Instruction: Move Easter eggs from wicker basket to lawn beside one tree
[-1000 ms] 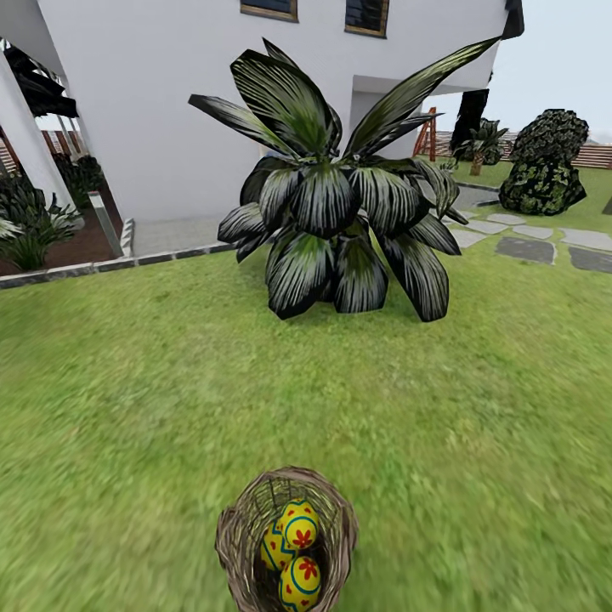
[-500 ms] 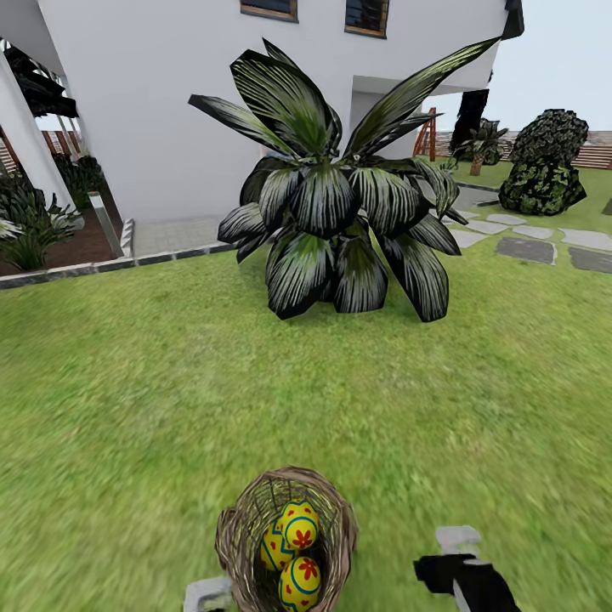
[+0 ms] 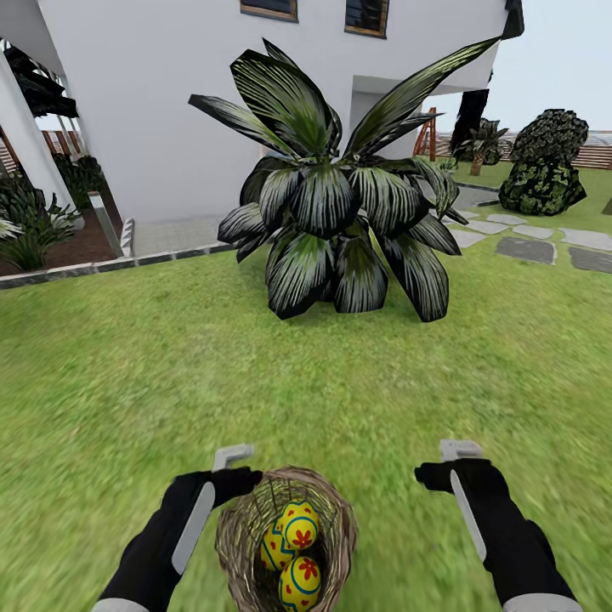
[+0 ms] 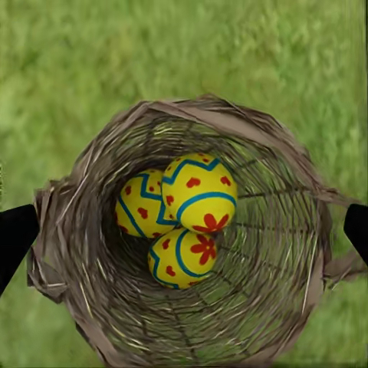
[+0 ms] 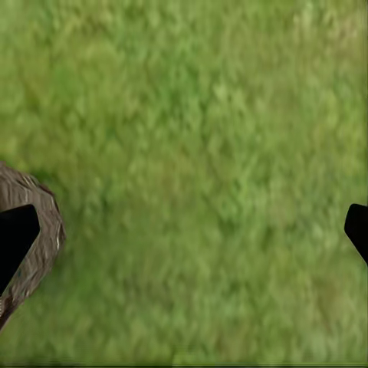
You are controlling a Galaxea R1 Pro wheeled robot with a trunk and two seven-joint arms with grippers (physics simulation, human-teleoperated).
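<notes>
Three Easter eggs [image 4: 181, 219] sit heaped in the wicker basket [image 3: 286, 535] on the lawn [image 3: 153, 382]. The left gripper [image 4: 184, 230] hovers above them, jaws wide and empty; it should descend centred, clear of the rim. The right gripper [image 5: 184, 230], equally open, hangs over bare grass beside. Open lawn stretches ahead to a palm [image 3: 340, 204].

The scene is looked at from head height, forward and down across the lawn [image 3: 127, 382], with the wicker basket [image 3: 285, 535] caught low in the middle and a white house [image 3: 153, 102] further back. The left wrist view is aimed straight down into the basket [image 4: 184, 230] from pretty close. The right wrist view is pointed down at grass [image 5: 199, 153], with just the basket's edge [image 5: 38, 230] shared.
</notes>
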